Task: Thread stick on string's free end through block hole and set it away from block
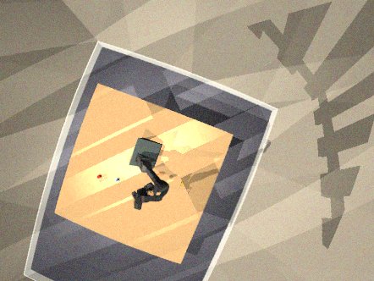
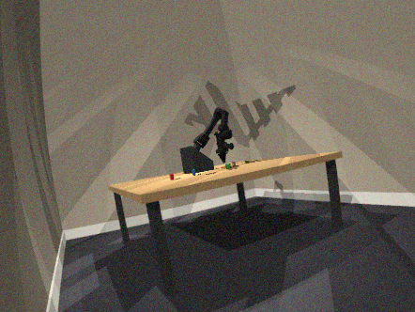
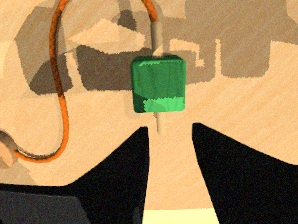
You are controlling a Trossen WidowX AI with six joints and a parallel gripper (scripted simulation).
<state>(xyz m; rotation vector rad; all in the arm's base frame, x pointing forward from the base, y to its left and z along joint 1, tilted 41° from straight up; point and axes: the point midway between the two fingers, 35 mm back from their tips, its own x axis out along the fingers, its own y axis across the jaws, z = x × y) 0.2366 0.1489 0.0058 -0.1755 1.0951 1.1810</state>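
Observation:
The green block (image 3: 159, 85) (image 2: 228, 166) sits on the table. In the wrist view the pale wooden stick (image 3: 157, 37) runs into its far side, and a thin tip shows out of its near side. The orange string (image 3: 64, 120) joins the stick's far end, curves left and comes down to the round wooden button (image 3: 6, 150) at the left edge. My gripper (image 3: 170, 131) (image 2: 223, 161) is partly open with nothing between its fingers. Its fingertips are on the near side of the block, either side of the tip's line. The arm hides the block in the top view.
A red object (image 1: 99, 176) (image 2: 172, 177) and a blue object (image 1: 118, 179) (image 2: 193, 172) stand on the table (image 1: 106, 114) (image 2: 300, 163). A small yellow object (image 1: 182, 184) lies on the other side of the arm. The dark base (image 1: 145, 149) (image 2: 194, 161) stands behind.

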